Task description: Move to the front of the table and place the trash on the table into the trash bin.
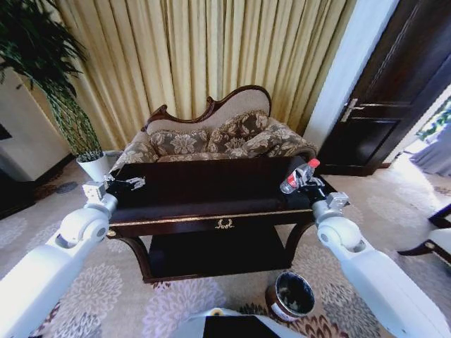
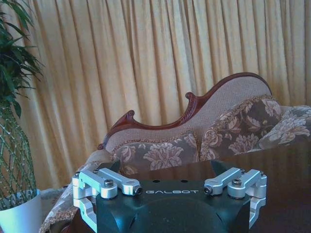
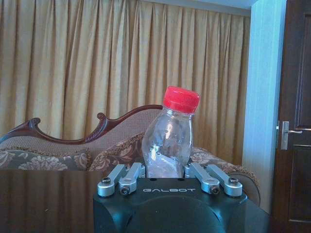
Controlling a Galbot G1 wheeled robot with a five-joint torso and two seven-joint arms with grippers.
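Note:
The trash here is a clear plastic bottle with a red cap and red label, tilted over the right end of the dark glossy table. My right gripper is shut on the bottle's upper body. In the right wrist view the bottle rises between the closed-in finger links of the right gripper. My left gripper is open and holds nothing at the table's left end. The left gripper shows spread links in its wrist view. The round dark trash bin stands on the carpet below the table's right front corner.
A patterned sofa with cushions stands right behind the table, with gold curtains beyond. A white plant pot is at the back left and a dark door at the right. The table has a lower shelf between curved legs.

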